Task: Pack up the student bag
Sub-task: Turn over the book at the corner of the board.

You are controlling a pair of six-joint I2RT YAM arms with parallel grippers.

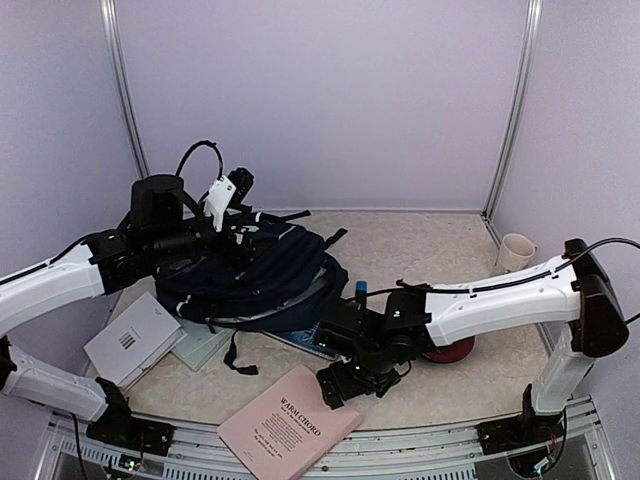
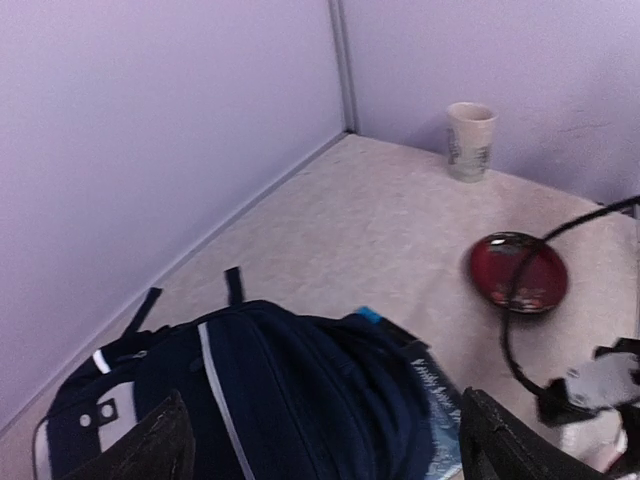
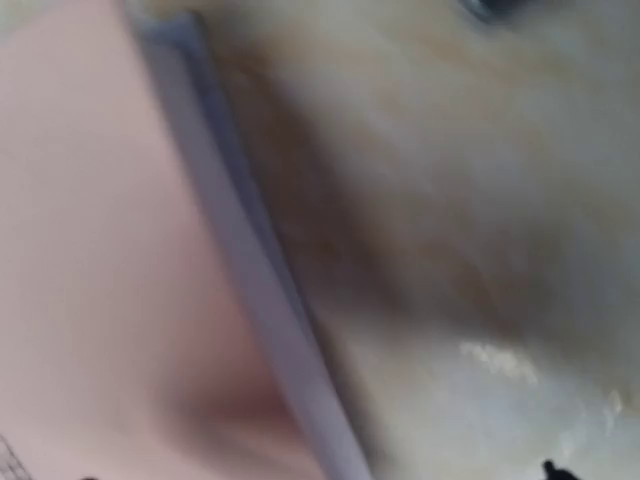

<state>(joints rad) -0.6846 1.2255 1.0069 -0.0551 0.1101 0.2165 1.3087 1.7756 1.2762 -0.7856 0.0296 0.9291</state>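
Top external view: the student bag [image 1: 255, 275] lies on the table [image 1: 420, 250] at about 10 o'clock from the middle, partly on top of a blue book [image 1: 310, 342] that pokes out at the bag's 4 o'clock side. The left gripper [image 2: 325, 452] hangs over the bag's 10 o'clock end. In the left wrist view its fingers [image 2: 165, 445] are spread wide apart with nothing between them, only the bag's navy fabric below. The right gripper [image 1: 340, 382] is low at 6 o'clock, just by the far corner of a pink book [image 1: 290, 422]. Its wrist view is a blur of pink cover and table, so I cannot tell how far it is open or whether it holds anything. A red dish [image 1: 452, 350] sits at 4 o'clock, a cup [image 1: 515, 250] at 2 o'clock, and a white book [image 1: 135, 340] at 8 o'clock.
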